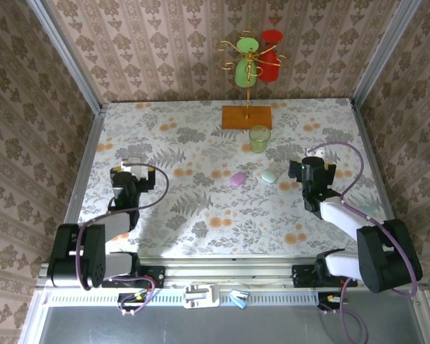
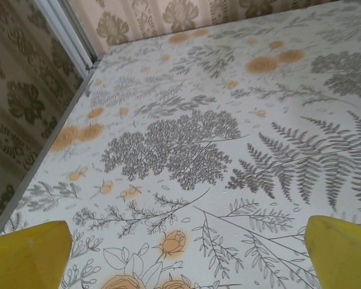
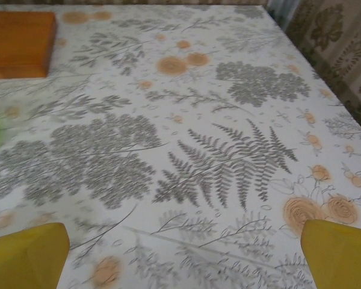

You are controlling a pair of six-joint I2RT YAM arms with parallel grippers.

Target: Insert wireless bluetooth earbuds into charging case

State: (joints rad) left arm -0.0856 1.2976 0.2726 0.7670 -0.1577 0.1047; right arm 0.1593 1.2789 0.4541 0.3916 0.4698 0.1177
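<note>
Left gripper (image 2: 186,250) and right gripper (image 3: 183,251) both gape, released, holding nothing; pink case (image 1: 237,179) and mint case (image 1: 270,175) lie left of the right gripper.

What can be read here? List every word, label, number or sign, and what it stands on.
No text can be read.
The purple case, green case, cup and wooden base show no lettering.
Any marks on the parts along the rail are too small to read.
</note>
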